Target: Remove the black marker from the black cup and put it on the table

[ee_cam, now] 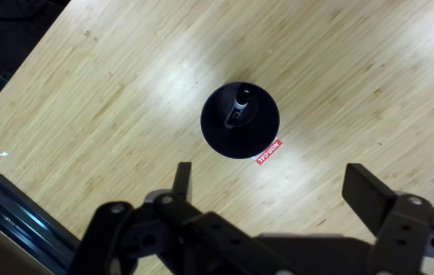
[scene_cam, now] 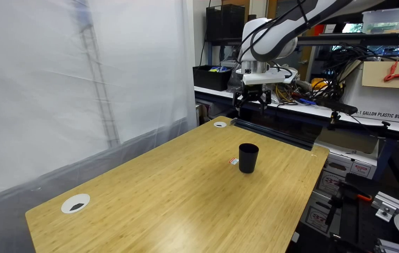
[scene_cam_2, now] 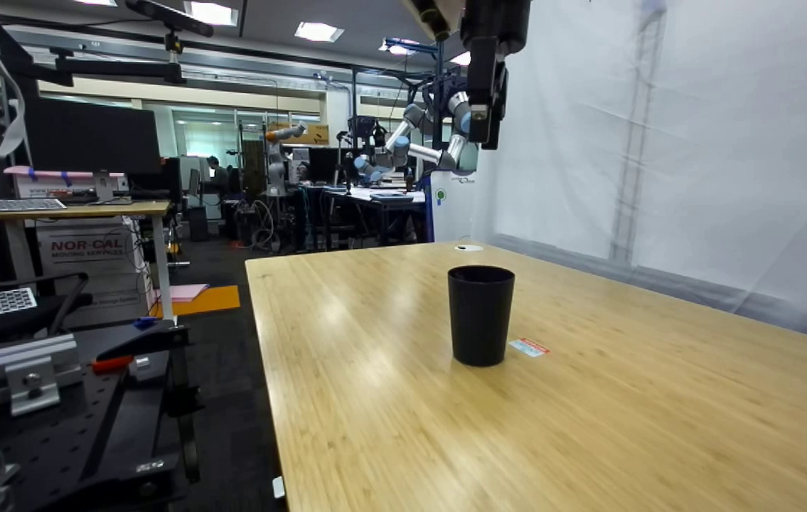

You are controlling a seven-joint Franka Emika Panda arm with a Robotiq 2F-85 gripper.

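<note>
Plainly, a wood-grain table [scene_cam: 171, 196] with a gripper [scene_cam: 251, 108] above it, jaws spread wide and released.
On the table the black cup [scene_cam_2: 481, 316] stands upright; the black marker [ee_cam: 236, 109] leans inside it; a small red-edged sticker [scene_cam_2: 530, 347] lies just beside the cup.

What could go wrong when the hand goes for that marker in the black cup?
In both exterior views the black cup hides the black marker, so the open hand may need to reach inside and might knock the cup over. In the wrist view the marker looks slanted, so the grip might slip.
</note>
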